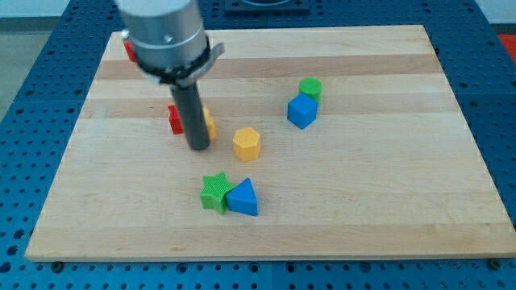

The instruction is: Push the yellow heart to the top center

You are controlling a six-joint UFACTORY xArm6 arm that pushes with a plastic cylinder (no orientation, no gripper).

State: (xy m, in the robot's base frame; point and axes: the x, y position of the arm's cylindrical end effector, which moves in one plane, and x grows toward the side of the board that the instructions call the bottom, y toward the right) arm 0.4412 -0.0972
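My tip (198, 147) rests on the wooden board (363, 209), left of centre. Just behind the rod a yellow block (209, 122) peeks out on its right side; it is mostly hidden, so I cannot make out its shape. A red block (174, 119) peeks out on the rod's left side. A yellow hexagon (247, 143) lies a short way to the right of my tip, apart from it.
A green star (214, 192) and a blue triangle (243, 197) touch each other below my tip. A blue cube (301, 111) and a green cylinder (310, 89) sit together at the right of centre. Another red block (128, 50) lies at the top left, partly hidden by the arm.
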